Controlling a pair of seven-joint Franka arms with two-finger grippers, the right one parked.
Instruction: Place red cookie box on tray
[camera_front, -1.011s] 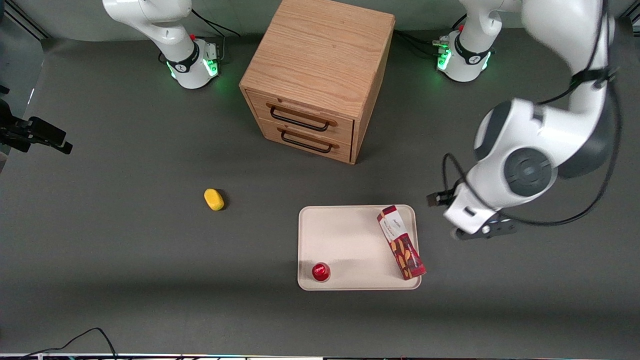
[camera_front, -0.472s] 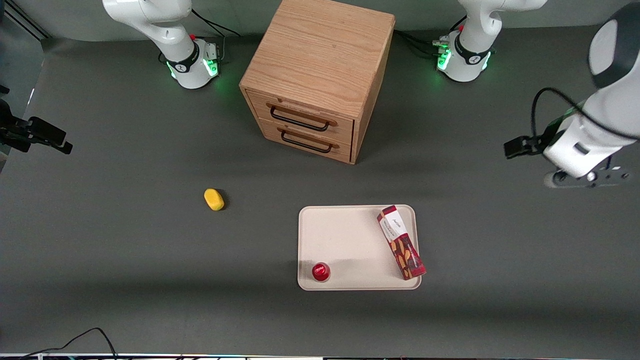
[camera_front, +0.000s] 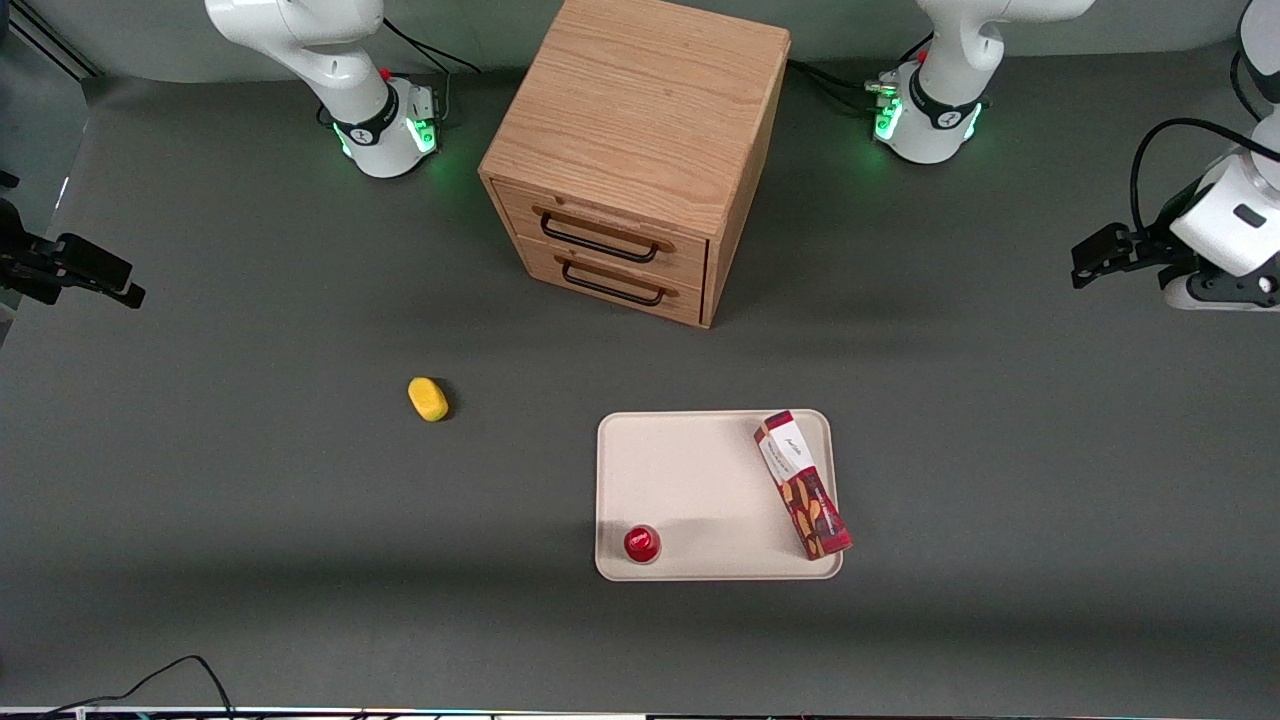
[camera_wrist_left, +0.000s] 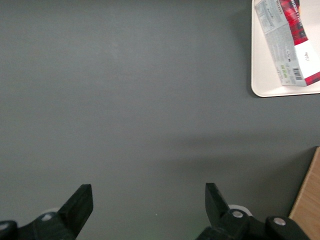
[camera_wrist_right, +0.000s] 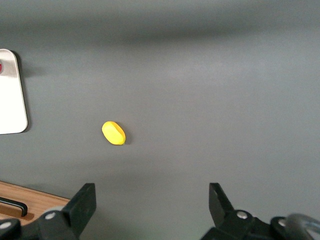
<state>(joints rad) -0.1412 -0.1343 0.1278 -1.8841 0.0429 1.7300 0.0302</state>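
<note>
red cookie box (camera_front: 802, 485) on tray (camera_front: 690, 480) — gripper (camera_wrist_left: 147, 202) fingers (camera_wrist_left: 80, 202) spread, well apart

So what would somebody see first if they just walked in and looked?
Probably the big wooden drawer cabinet standing in the middle, between the two arm bases. Nearer the front camera, the red cookie box lies on the tray with a small red-topped cup. The gripper hangs open over bare table toward the working arm's end.
</note>
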